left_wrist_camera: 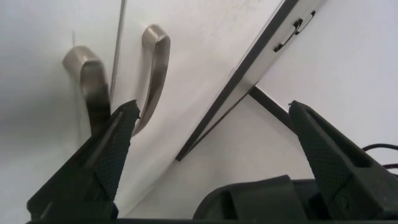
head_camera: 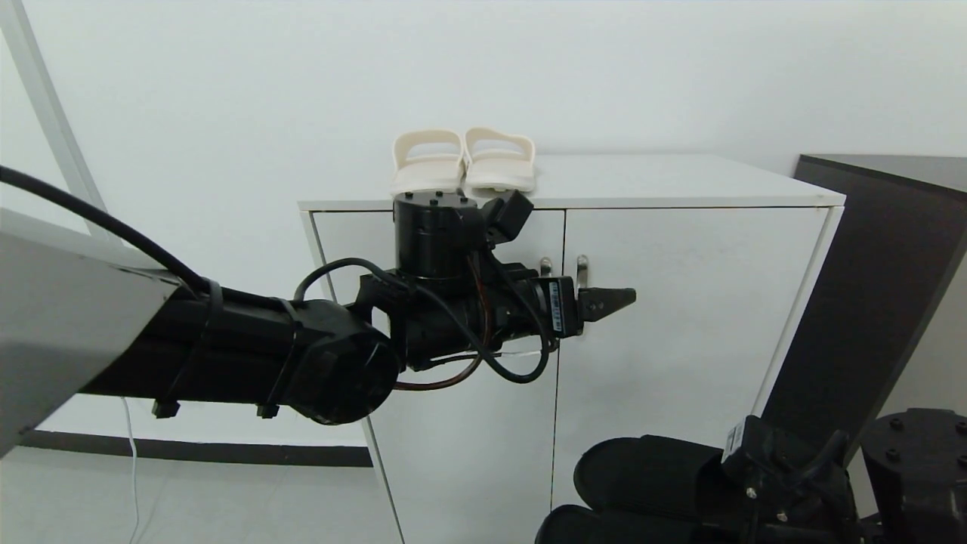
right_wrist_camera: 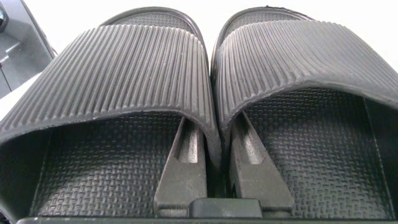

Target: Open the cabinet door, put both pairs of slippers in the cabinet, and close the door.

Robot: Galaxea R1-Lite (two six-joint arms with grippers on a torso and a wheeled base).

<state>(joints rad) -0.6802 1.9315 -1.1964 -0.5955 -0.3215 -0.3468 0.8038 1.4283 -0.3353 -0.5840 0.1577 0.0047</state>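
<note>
Now, black slippers point(right_wrist_camera: 143, 68) gripped in my right pincer point(right_wrist_camera: 217, 177), my open left pincer point(left_wrist_camera: 212, 109) should next clasp a door handle point(left_wrist_camera: 155, 62).

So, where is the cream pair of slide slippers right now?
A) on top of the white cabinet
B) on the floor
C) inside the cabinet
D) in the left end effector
A: the cream pair of slide slippers rests on top of the white two-door cabinet, while the open left end effector is empty near the metal door handles.
</note>
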